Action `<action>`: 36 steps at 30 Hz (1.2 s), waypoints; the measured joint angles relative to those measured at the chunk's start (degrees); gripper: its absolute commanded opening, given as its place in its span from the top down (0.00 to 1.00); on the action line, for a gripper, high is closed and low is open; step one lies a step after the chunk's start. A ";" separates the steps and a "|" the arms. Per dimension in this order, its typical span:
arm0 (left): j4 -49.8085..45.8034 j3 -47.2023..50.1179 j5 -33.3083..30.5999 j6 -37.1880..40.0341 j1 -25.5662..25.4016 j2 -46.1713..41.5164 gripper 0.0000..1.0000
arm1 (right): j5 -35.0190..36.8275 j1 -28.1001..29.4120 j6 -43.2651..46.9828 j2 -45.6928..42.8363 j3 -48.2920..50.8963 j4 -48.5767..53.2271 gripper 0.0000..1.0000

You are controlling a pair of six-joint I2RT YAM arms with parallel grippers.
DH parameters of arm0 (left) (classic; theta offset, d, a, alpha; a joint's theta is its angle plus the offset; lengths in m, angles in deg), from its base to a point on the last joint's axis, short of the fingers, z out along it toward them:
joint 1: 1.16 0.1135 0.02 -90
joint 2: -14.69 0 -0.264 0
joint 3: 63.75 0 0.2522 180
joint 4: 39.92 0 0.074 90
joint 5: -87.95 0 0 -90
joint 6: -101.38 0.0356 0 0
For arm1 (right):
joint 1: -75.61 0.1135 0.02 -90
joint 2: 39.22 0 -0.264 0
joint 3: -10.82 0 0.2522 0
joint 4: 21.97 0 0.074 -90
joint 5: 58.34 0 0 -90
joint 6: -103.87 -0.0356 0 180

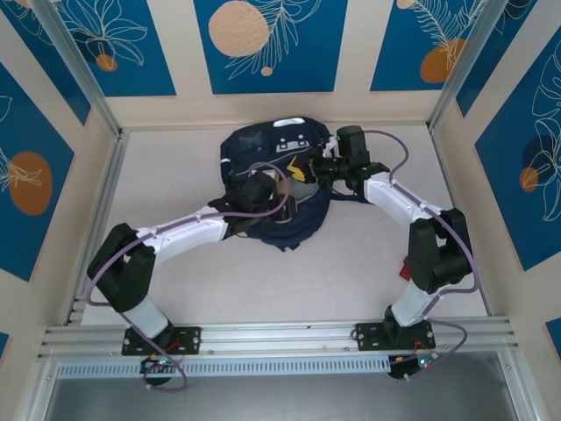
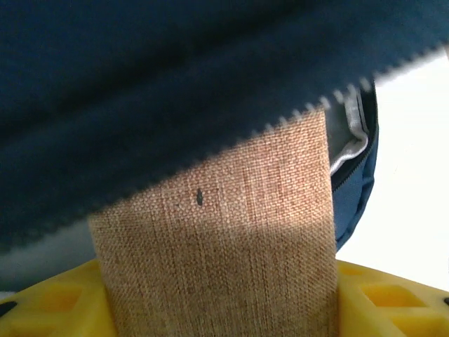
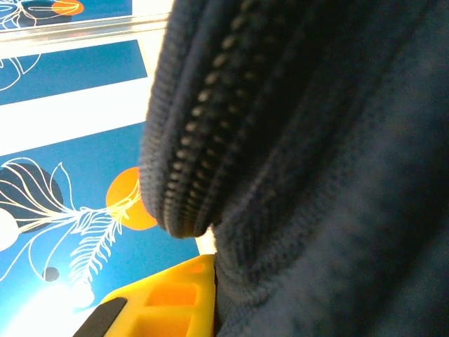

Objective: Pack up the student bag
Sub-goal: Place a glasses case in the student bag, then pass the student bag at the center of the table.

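Observation:
The student bag, dark navy with a light grey patch, lies at the back middle of the table with its mouth held open. My left gripper is at the opening, shut on a flat brown woven-cover item held between its yellow fingers. The item's far end is under the bag's navy zipper edge, and grey lining shows beside it. My right gripper is shut on the bag's zippered rim. One yellow finger presses against that fabric; the other is hidden behind it.
A small red object lies on the table by the right arm's elbow. Blue patterned walls and metal rails enclose the table. White tabletop lies open in front of the bag.

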 measured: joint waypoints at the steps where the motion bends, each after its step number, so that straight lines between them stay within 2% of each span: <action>1: 0.42 -0.02 -0.35 -0.74 -0.07 0.42 0.35 | 0.31 -0.07 0.07 -0.20 0.31 0.24 0.95; 12: 2.86 -0.24 -2.56 -5.64 -0.20 3.76 0.15 | 1.64 -1.25 0.72 -1.14 5.66 1.86 0.95; 20: -3.56 0.22 0.48 -3.30 -0.09 -3.21 0.13 | 1.62 -2.29 1.64 -2.58 6.56 2.51 0.95; 25: -14.01 -0.96 3.06 6.95 -0.09 -7.48 0.16 | 1.40 -3.02 2.82 -3.37 6.99 3.78 0.95; 30: -24.87 -5.73 2.73 22.16 -0.09 -8.22 0.21 | 0.70 -3.82 3.96 -3.78 7.04 4.76 0.95; 36: -29.00 -12.68 0.87 38.34 0.48 -7.63 0.23 | -0.09 -5.31 5.70 -5.29 7.65 6.29 0.95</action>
